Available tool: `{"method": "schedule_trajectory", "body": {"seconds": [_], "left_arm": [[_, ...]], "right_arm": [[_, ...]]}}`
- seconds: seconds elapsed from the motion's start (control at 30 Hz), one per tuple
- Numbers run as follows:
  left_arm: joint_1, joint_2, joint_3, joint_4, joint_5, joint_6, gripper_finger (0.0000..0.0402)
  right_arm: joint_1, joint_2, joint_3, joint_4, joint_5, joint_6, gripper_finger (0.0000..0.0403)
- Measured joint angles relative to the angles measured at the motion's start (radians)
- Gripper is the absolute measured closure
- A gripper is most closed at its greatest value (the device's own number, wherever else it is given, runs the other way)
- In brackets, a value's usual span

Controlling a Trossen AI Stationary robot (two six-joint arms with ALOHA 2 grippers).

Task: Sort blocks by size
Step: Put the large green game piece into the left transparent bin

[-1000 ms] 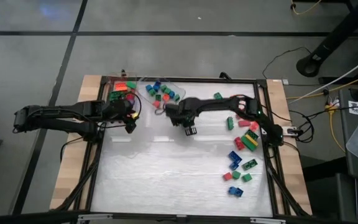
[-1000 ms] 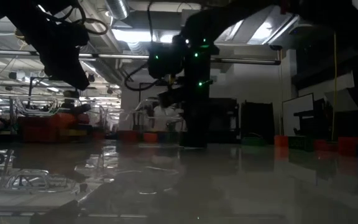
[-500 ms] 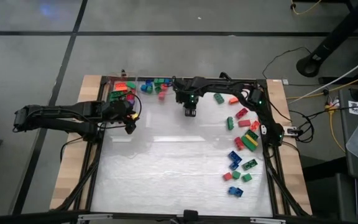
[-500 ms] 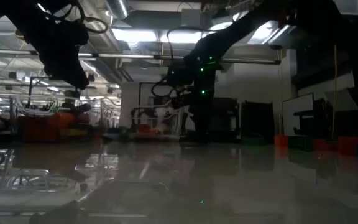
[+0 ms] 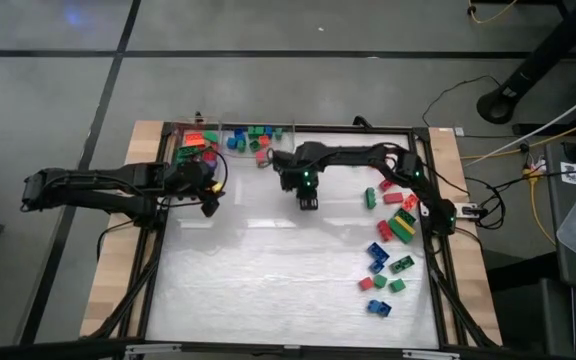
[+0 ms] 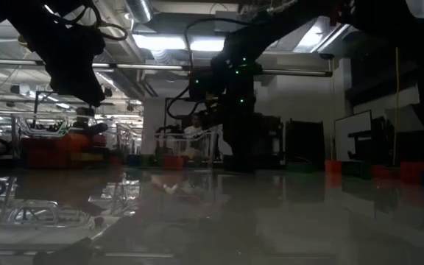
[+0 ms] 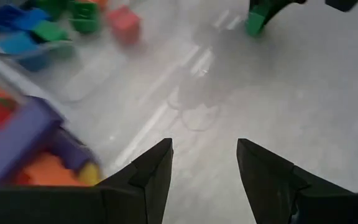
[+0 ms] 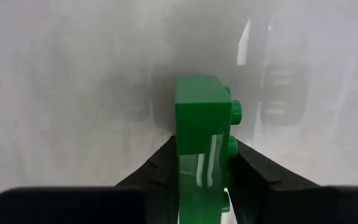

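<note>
Pale, glossy tabletop [image 5: 268,270] fills the black frame under my two arms, with a dim workshop behind. My right gripper [image 5: 308,200] hangs near the far edge, just right of the middle, its fingers [image 8: 157,168] clamped on a green studded plastic brick [image 8: 199,134]; the brick stands on end between them, studs to one side. I judge I hold it so to pass it toward my left gripper, for the heap of larger bricks in the far left corner. A sorted group, small red, green and blue bricks [image 5: 252,138], lies along the far edge near the far left corner, beside that red, orange and purple heap [image 5: 196,146]. Unsorted mixed bricks [image 5: 386,250] lie scattered along the right edge. My left gripper [image 5: 208,206] waits by the left edge, fingers apart, empty.
</note>
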Motion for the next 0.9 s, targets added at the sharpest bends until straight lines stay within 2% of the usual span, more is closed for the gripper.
{"method": "schedule_trajectory", "body": {"seconds": [0.13, 0.3, 0.53, 0.73, 0.9], "left_arm": [[-0.053, 0.0, 0.0, 0.003, 0.045, 0.0, 0.0233], [-0.159, 0.0, 0.0, 0.05, 0.05, 0.014, 0.0233], [-0.295, 0.0, 0.0, 0.179, 0.051, 0.086, 0.0233], [-0.335, 0.0, 0.0, 0.227, 0.047, 0.086, 0.0233], [-0.335, 0.0, 0.0, 0.239, 0.044, 0.087, 0.0233]], "right_arm": [[0.061, 0.001, -0.001, -0.021, 0.0, -0.001, 0.0301], [0.142, 0.006, 0.03, -0.005, -0.019, -0.011, 0.03], [0.229, 0.006, 0.184, 0.066, -0.018, -0.032, 0.03], [0.279, 0.003, 0.316, 0.218, -0.017, -0.027, 0.03], [0.311, 0.003, 0.352, 0.332, -0.024, 0.003, 0.0299]]}}
